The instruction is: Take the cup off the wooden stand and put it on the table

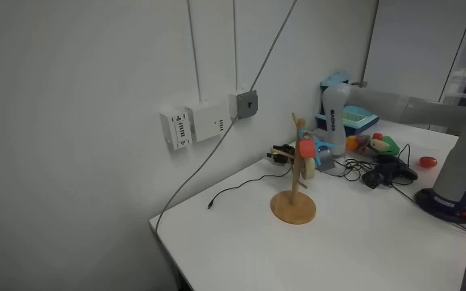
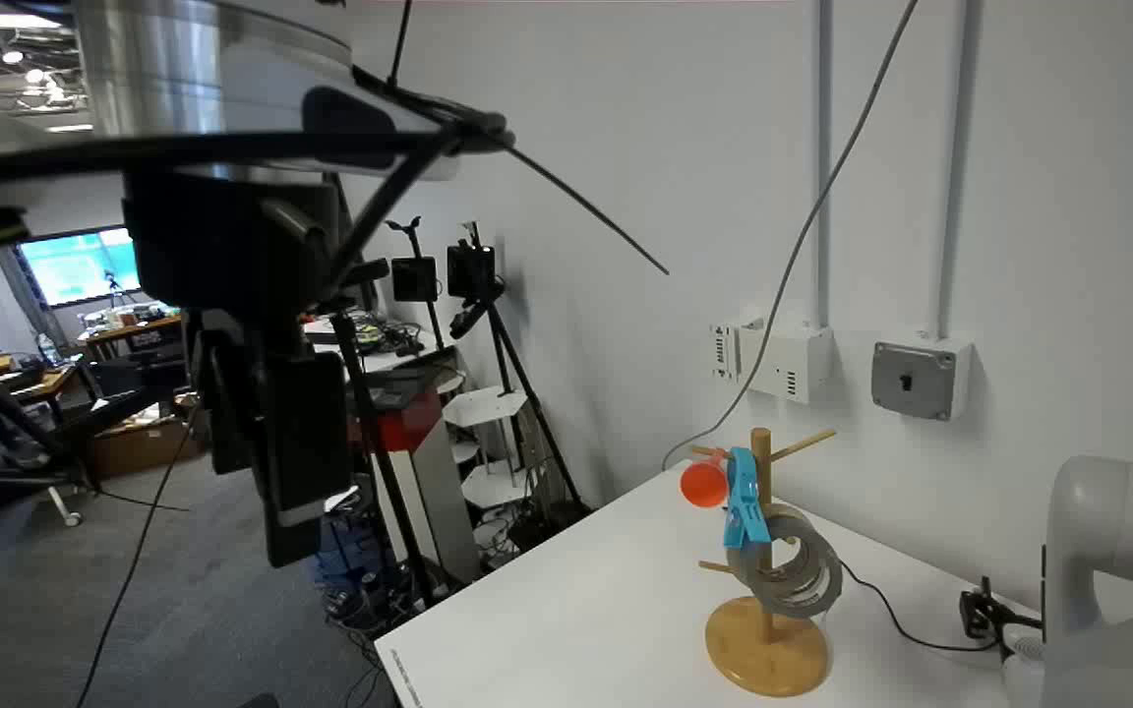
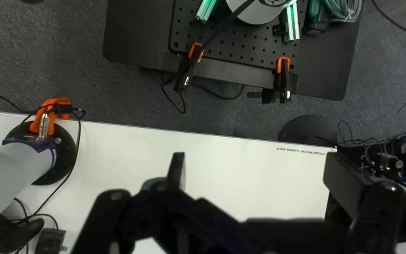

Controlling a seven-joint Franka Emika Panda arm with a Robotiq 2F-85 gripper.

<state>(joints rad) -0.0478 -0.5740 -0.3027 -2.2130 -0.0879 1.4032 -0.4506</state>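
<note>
The small red-orange cup (image 1: 308, 148) hangs from an upper peg of the wooden stand (image 1: 293, 207) in an exterior view. In an exterior view the cup (image 2: 703, 484) shows its round mouth, tilted sideways, and the stand (image 2: 766, 649) stands upright on the white table (image 2: 566, 629). My gripper (image 2: 267, 472) is high at the left there, well apart from the stand. In the wrist view my gripper (image 3: 259, 173) has its fingers wide apart with nothing between them, above the table (image 3: 129, 141). The cup and stand are out of the wrist view.
A light blue clip-like thing (image 2: 745, 501) and grey tape rolls (image 2: 788, 570) hang on the stand beside the cup. A white Kinova arm (image 1: 334, 113) stands on the table near the wall. Cables (image 1: 352, 167), a black device (image 1: 390, 171) and toy food (image 1: 360, 142) lie near it.
</note>
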